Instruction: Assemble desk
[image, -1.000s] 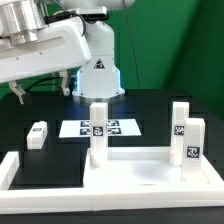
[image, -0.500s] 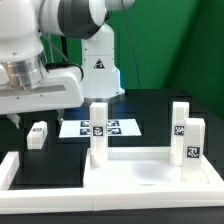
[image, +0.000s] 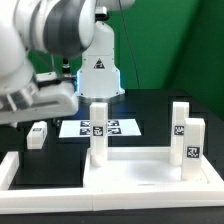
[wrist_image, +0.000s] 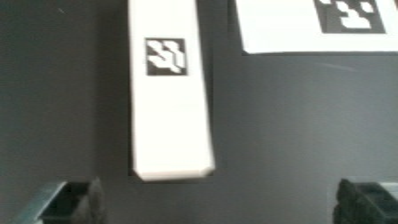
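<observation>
A white desk panel (image: 150, 168) is lying nearest the exterior camera, rim up, with three square leg posts already standing in it: one at the exterior view's left (image: 98, 134) and two close together at the right, (image: 193, 145) and (image: 179, 122). Long white border bars (image: 30, 165) are framing the panel's near-left side.

Behind these, on the black table (image: 160, 105), a fourth leg post (image: 37, 134) is lying flat and loose at the exterior view's left, beside the marker board (image: 100, 128).

Over the last second the arm has been swinging from high on the left to lower and further over that loose post, so that its body is now filling the upper left of the exterior view. In the wrist view the lying leg (wrist_image: 173, 90) is running lengthwise between the fingertips, and the gripper (wrist_image: 214, 200) is hovering above it with jaws spread wide, holding nothing; the dark fingertips (wrist_image: 68, 200) are standing well clear on either side.

This suggests the arm is lining up to pick up the last leg, with three of four seemingly placed.
</observation>
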